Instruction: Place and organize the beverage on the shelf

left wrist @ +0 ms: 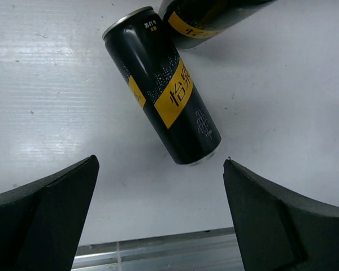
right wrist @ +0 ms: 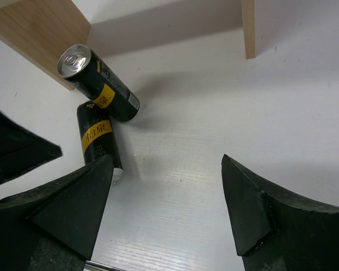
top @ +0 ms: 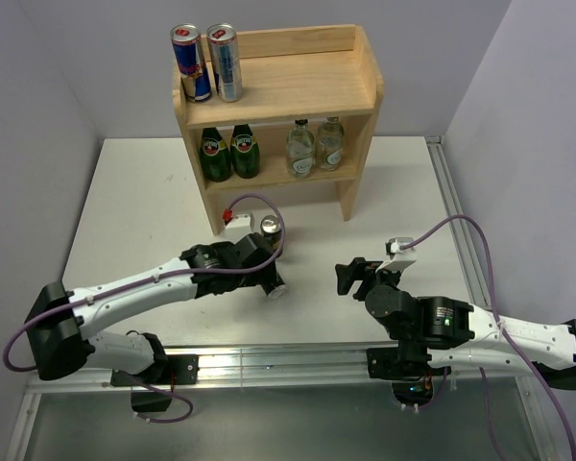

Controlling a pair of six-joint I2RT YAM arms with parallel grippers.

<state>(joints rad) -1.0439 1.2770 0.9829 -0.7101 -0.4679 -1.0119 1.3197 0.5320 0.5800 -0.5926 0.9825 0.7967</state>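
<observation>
**Fallen can lies just ahead of the left gripper, axis skewed**

We judge the coming move to turn on one black-and-gold can, the lying can, which is on its side on the table just ahead of the left gripper. That gripper is released, its fingers spread wide and holding nothing. The can is not yet between them.

The can's base end is the near end, sitting just beyond the fingertips and toward the finger on the right of the wrist view. Its lid end points away and leans toward the other finger. So the long axis runs mostly away from the gripper but is skewed, not square to the closing line. We think a small wrist turn and a short advance would let the fingers meet the can across its width.

A second can of the same kind lies farther ahead, just past the lid end (from above it looks upright, though we would not swear to it). It may crowd the approach.

The right gripper is also released and empty. Both black cans lie well off to one side of it, so the left arm is plainly nearer.

Beyond both cans is the shelf, with the blue-and-silver cans already on its top board.
</observation>
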